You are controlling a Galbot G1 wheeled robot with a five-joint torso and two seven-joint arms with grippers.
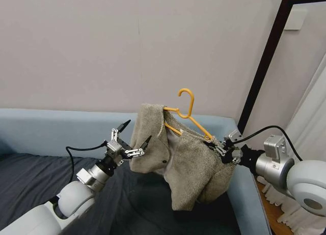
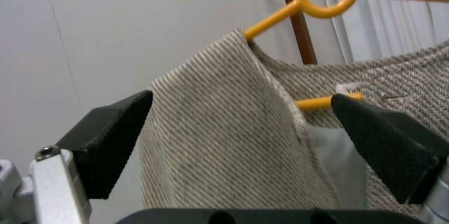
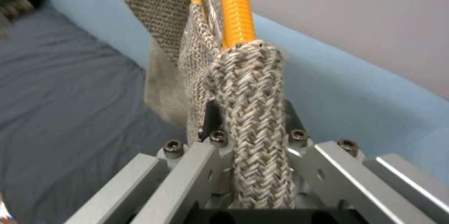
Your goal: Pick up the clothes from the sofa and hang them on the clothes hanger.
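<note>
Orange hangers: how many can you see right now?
1: the orange plastic hanger threaded through the beige knitted garment, one end clamped by the right gripper. More may be out of frame.

Open air lies above the blue sofa back (image 1: 46,128), where the hook of the orange hanger (image 1: 199,127) rises clear against the bare wall (image 1: 102,41). Between the two arms the beige garment (image 1: 191,169) is the main barrier, draped over the hanger and dropping toward the dark seat (image 1: 30,179). The left gripper (image 1: 137,130), fingers spread, faces the garment's shoulder edge at close range. The right gripper (image 1: 222,149) is clamped on its far end. A dark pole (image 1: 265,62) and a pale curtain (image 1: 310,113) close off the right side.
</note>
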